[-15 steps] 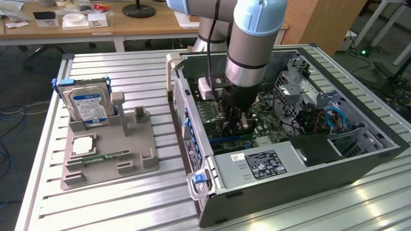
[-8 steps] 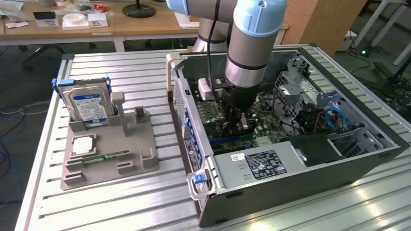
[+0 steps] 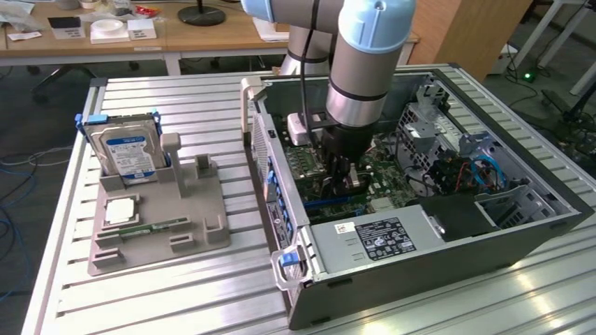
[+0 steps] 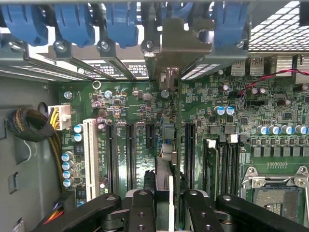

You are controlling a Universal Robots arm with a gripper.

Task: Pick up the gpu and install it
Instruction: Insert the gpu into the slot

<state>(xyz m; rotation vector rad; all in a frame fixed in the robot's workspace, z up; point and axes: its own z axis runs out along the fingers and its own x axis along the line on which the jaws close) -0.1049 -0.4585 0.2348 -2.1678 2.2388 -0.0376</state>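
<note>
Inside the computer case [image 3: 484,246], the claw [image 4: 169,209] clamps the gpu [image 4: 167,137] edge-on over the motherboard slots [image 4: 129,150]; slight tilt could jam its connector.

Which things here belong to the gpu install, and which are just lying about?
In the job: gpu, held by the gripper; motherboard; computer case.
Lying about: hard drive, memory stick, grey holder.

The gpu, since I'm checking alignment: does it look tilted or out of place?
Nothing stands out. The gpu stands edge-on between the fingers, running parallel to the neighbouring black slots, with its pale end bracket by the blue latches.
</note>
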